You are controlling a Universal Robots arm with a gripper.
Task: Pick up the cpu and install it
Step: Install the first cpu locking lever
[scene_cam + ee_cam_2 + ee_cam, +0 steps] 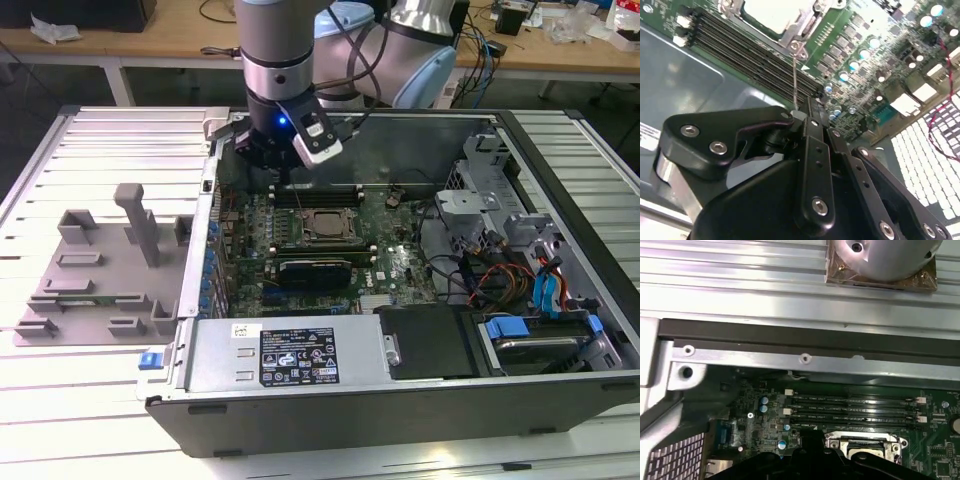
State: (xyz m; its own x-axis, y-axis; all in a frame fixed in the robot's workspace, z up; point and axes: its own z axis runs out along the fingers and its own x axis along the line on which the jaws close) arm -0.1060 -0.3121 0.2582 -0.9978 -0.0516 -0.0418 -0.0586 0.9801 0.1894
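Nearest the lens in the second wrist view was the gripper [807, 111], black links in the foreground. I judged its fingers [815, 150] to be drawn together, empty, beside the thin latch lever [795, 80], though their tips were partly hidden. The lever's long axis ran straight from the fingertips across the memory slots [750, 55] to a corner of the socket frame [802, 37].

The cpu [771, 12] lay flat inside that frame, silvery-white plate upward, directly beyond the fingertips with the slots between the two. The slots ran crosswise to that line. In the exterior view the gripper [281, 172] hung over the rear edge of the motherboard [400, 265], just behind the memory slots. The cpu [325, 224] sat near it, on the viewer's side. With a single arm, no choice of hand arose.

Containers: the open computer case [400, 415] held the motherboard, the power supply [290, 355] along its near wall, and a drive bay with blue tabs [540, 335] toward the exterior view's right. Outside the case, right beside it on the exterior view's left, a grey fixture [95, 270] stood on the slatted table [100, 130]. I could not tell what its recesses held.
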